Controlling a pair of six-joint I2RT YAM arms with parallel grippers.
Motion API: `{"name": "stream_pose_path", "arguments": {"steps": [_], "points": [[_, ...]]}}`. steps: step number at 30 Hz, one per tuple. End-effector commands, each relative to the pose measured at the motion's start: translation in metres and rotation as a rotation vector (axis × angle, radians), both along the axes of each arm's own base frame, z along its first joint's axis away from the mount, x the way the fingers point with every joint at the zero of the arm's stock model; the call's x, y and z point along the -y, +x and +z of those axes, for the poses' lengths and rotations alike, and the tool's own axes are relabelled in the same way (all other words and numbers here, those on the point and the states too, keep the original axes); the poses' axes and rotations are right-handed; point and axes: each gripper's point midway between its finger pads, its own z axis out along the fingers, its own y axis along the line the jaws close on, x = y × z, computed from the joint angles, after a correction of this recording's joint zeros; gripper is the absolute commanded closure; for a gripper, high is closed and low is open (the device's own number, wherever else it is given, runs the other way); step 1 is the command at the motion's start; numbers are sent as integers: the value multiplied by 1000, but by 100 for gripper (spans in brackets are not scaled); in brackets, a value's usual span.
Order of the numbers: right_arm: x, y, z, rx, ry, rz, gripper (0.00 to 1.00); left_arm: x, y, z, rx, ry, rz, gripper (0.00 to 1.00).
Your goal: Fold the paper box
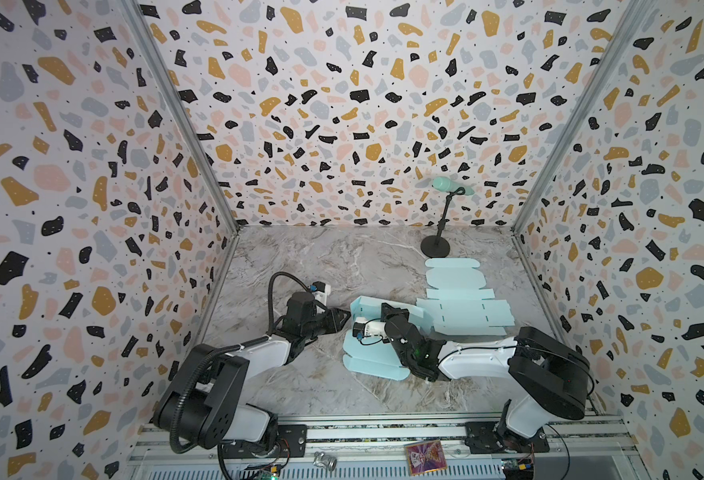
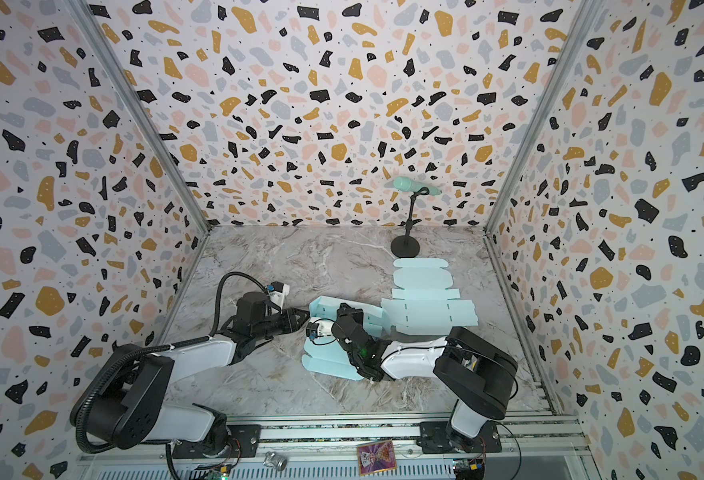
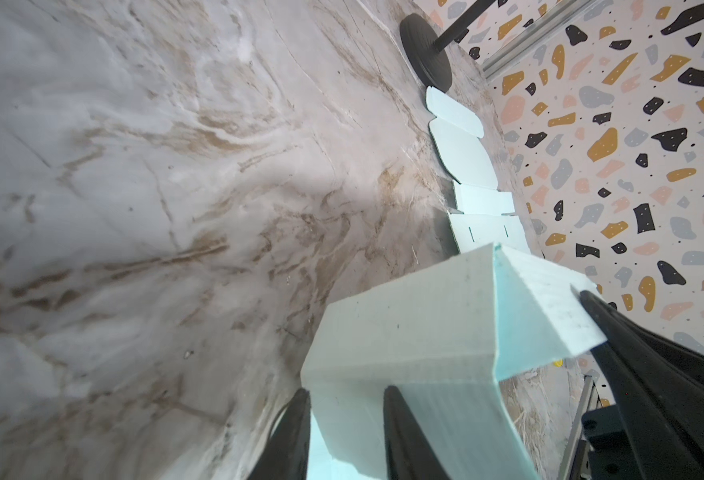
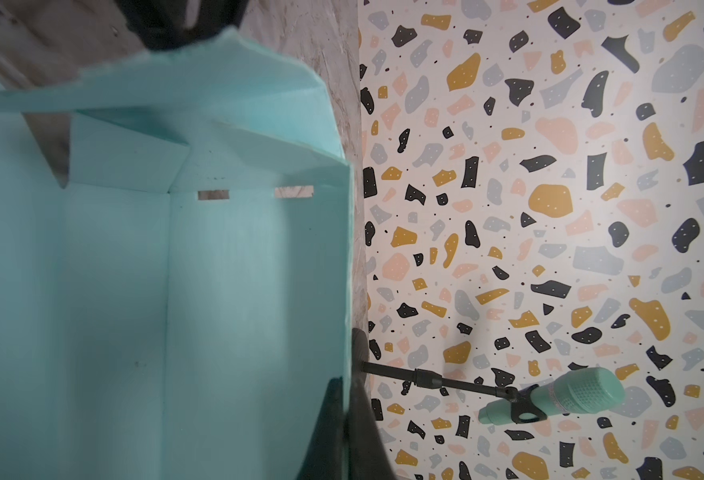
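**Right claw on the half-raised paper box**

The pale mint corrugated paper box (image 1: 362,359) sits in the middle of the grey-veined marble surface (image 1: 300,257), between the two arms. It is partly folded. In both top views some panels lie flat toward the front, while a wall stands up at the far left end. The right wrist view looks into it and shows a floor panel, two small slots along a fold, upright walls and tucked-in corner flaps.

The left claw (image 3: 347,390) reaches in from the left and stands partly open just short of the left end of the paper box. Both black fingers are still outside the box, with no wall between them. The right claw (image 4: 347,395) reaches over the paper box from the right. It is closed tight on the thin top edge of an upright wall, pinching it.

Just beyond, to the right, a second unfolded mint box blank (image 1: 462,318) lies flat on the surface. Behind it a mint-green microphone (image 1: 445,185) rests on a black round-based stand (image 1: 435,247), near the terrazzo-patterned back wall (image 1: 342,104).
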Motion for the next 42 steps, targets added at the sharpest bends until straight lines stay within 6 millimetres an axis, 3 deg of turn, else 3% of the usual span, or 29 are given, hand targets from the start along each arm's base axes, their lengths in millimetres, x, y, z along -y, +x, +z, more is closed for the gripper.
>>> {"name": "stream_pose_path", "arguments": {"steps": [1,10,16,21,32,42], "points": [[-5,-1,14,56,31,11,100,4,-4,8,53,-23,-8,66],[-12,-17,10,43,27,56,100,3,-2,14,119,0,3,56],[-15,-21,2,24,19,68,100,3,8,19,176,23,17,50],[-18,-22,-3,-1,18,72,100,11,5,22,262,71,-25,47],[-20,-21,-10,-36,28,74,100,22,9,26,413,75,-62,46],[-19,-16,-14,-82,51,67,100,36,9,23,435,53,-101,47]]}}
